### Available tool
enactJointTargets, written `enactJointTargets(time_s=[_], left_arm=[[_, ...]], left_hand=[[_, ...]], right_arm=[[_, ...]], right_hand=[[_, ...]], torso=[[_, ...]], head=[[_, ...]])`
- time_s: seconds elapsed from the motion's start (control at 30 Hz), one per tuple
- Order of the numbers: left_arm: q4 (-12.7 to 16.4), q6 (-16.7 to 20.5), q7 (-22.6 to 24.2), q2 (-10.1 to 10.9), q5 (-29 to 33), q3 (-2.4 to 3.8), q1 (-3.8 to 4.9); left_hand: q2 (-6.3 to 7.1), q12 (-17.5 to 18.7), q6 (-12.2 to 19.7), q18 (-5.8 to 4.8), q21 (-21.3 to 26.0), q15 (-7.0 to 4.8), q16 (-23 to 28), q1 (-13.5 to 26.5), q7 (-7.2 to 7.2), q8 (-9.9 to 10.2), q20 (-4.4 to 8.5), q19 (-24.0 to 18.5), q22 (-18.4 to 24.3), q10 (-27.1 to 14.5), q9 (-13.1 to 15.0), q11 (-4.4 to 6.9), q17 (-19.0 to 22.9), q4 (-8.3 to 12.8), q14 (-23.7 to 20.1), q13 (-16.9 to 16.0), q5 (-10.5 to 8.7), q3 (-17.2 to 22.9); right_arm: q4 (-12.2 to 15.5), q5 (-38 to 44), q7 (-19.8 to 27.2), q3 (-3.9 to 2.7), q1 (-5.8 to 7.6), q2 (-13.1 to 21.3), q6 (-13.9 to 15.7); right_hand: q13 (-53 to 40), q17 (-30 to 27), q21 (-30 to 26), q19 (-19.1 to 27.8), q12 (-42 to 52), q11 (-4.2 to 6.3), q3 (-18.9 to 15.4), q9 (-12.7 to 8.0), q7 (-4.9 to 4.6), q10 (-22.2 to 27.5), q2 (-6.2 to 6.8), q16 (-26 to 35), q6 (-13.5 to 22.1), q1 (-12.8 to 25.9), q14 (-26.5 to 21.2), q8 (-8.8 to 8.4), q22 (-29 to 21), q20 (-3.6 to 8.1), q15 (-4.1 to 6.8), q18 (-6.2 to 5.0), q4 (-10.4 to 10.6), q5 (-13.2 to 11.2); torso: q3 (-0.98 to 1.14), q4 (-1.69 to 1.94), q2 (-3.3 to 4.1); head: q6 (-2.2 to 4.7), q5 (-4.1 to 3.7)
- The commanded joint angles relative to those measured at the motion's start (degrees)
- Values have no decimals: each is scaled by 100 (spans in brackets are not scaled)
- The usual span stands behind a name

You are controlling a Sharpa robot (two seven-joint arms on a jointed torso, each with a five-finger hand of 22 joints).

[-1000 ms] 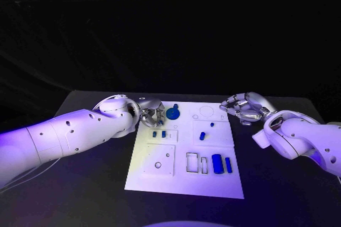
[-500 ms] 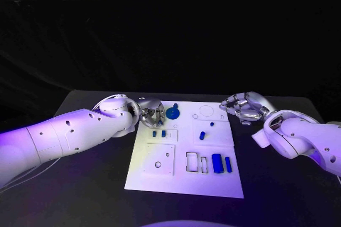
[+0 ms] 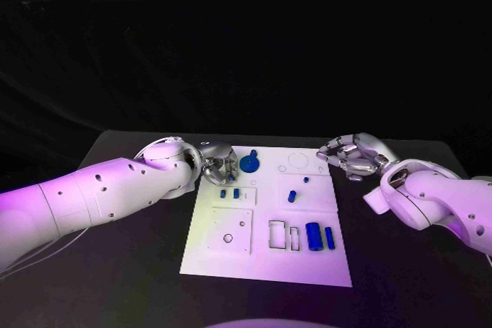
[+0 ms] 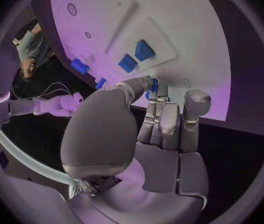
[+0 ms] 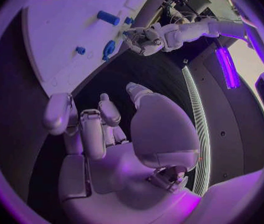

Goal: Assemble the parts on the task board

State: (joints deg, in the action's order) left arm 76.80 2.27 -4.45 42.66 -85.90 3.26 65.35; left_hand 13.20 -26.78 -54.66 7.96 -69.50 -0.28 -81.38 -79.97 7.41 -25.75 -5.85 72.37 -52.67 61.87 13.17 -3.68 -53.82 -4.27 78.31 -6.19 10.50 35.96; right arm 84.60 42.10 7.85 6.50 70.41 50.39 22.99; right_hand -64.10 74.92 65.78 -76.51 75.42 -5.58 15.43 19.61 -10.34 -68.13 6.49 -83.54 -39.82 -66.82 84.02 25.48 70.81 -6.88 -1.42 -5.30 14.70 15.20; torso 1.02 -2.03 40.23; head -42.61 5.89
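Head view showed almost nothing had changed: the left hand (image 3: pixel 217 168) stayed at the task board (image 3: pixel 269 257), fingers curled on a small blue piece beside the round blue part (image 3: pixel 249 162), grip uncertain. The right hand (image 3: pixel 352 156) still hovered loosely curled, empty, beside the board. Placement looked unfinished.

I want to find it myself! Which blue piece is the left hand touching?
Look at the white task board in the middle of the black table. At its far left corner, at the left hand's fingertips, sits a small blue piece. It is beside the only disc-shaped piece; the other blue parts are small blocks and bars.
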Motion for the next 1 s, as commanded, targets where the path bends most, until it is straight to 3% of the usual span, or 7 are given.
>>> enactJointTargets(time_s=[0.03,1.0], left_arm=[[-5,-30,54,-28,65,-6,-12],[-10,-185,-102,-71,65,-8,-10]], left_hand=[[-24,34,-32,-49,2,-10,-7,52,-4,26,10,-3,5,39,7,8,5,-14,31,-2,-21,-21],[-21,106,-4,-27,73,-3,25,67,10,86,14,-70,119,29,13,-7,111,-18,-18,2,-23,-34]], right_arm=[[-1,17,37,0,-5,-7,-45],[-13,13,34,0,-6,-9,-50]], right_hand=[[-7,25,-18,40,-34,1,9,-6,-4,43,-35,21,27,-4,240,27,-6,-11,34,-53,37,13],[-7,25,-18,40,-34,1,9,-6,-4,43,-35,21,27,-4,240,27,-6,-11,34,-53,37,13]], torso=[[2,-11,1],[-4,8,5]], head=[[11,6],[2,-9]])
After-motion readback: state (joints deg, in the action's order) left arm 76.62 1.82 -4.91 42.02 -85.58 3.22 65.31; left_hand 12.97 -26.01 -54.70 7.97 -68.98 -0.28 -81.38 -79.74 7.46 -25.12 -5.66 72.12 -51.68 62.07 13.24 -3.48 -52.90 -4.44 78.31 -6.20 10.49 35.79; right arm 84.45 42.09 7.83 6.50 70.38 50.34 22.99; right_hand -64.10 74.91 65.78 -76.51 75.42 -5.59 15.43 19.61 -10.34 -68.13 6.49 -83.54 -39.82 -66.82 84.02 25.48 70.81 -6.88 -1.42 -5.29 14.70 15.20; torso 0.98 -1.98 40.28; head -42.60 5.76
